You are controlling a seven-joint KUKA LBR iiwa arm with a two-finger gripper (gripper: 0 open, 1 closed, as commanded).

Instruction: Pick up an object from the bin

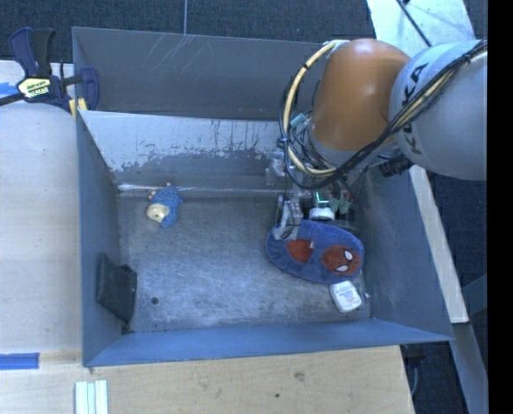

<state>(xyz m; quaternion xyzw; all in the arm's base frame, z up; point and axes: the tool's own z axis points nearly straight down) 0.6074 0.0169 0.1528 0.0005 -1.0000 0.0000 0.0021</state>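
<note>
My gripper (289, 222) hangs low at the right side of the bin, its fingers coming down onto the upper left edge of a blue fabric piece (316, 257). That piece is a flat oval with a red spider-mask face and a red patch on it, and a white tag (347, 296) sticks out at its lower right. It lies on the bin floor near the right wall. The wrist hides part of the fingers, so whether they are open or shut is not visible.
A small blue and yellow toy (163, 207) lies at the back left of the floor. A black flat object (116, 289) leans in the front left corner. The arm's orange cover and cables hang over the back right of the bin.
</note>
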